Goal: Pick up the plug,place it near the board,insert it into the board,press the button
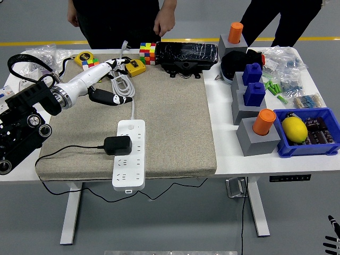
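The left hand (110, 97) is hovering fingers loose and empty; the black boxy plug (117, 145) is sitting in the white plastic power board (129, 155) on the near side of it.

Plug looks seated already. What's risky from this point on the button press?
1. The left hand hovers over the coiled white cable, well back from the power strip; reaching for it could snag the coil and drag the strip.
2. The button sits at the strip's far end, close above the black plug; a sloppy press might knock the plug loose.
3. The plug's black cord trails left across the mat, toward the arm's side.
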